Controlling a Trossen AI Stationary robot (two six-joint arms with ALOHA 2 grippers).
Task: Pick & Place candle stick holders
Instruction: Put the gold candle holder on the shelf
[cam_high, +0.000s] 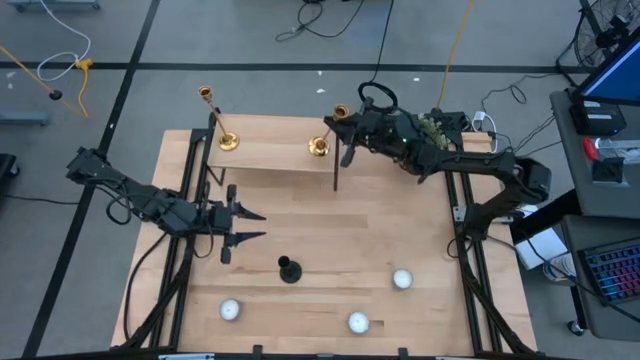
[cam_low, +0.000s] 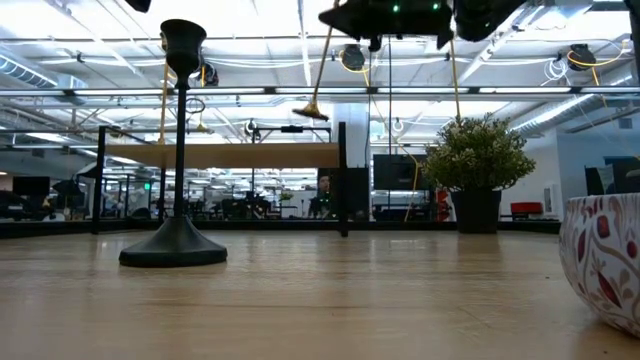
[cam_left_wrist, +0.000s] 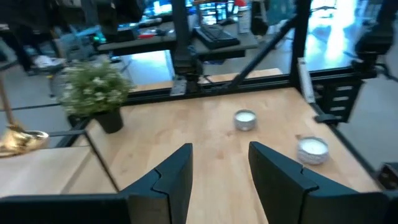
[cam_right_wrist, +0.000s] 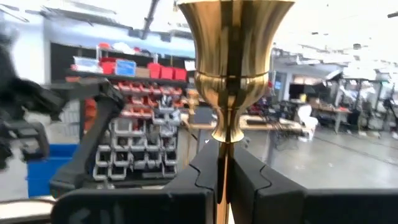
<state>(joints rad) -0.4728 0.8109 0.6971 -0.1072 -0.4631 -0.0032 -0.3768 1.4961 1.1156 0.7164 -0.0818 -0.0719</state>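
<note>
Right pincer (cam_high: 345, 122) is clamped on the thin stem of a gold candle stick holder (cam_high: 322, 138), just under its cup; in the right wrist view the gold cup (cam_right_wrist: 234, 56) stands above the 2 closed fingers (cam_right_wrist: 205, 171) and the stem runs between them. From above, its base sits over the raised wooden shelf (cam_high: 270, 150) at the far side of the counter (cam_high: 330, 250). The low view shows that base tilted and apparently clear of the shelf board, so I judge this as mid-placement, not yet seated.

Second gold holder (cam_high: 222, 128) stands at the shelf's left end, well apart. Black holder (cam_high: 289, 268) stands upright on the counter, nearer the front, untouched.

Left pincer (cam_high: 248, 226) hovers over mid-counter, fingers partly open, holding nothing.

How I'd run this step:
- Square the stem to vertical before lowering; the tilt I read in the low view would land the base on its rim.
- Descend slowly until the flared base sits flat on the shelf, away from the edge.
- Open only when the base is fully down; tall, slim and top-heavy, it will tip easily.
- Retreat straight back from the stem, not sideways, so a finger doesn't clip the cup.
- The plant (cam_high: 432, 126) sits close under the right arm; keep the elbow clear of it.
</note>
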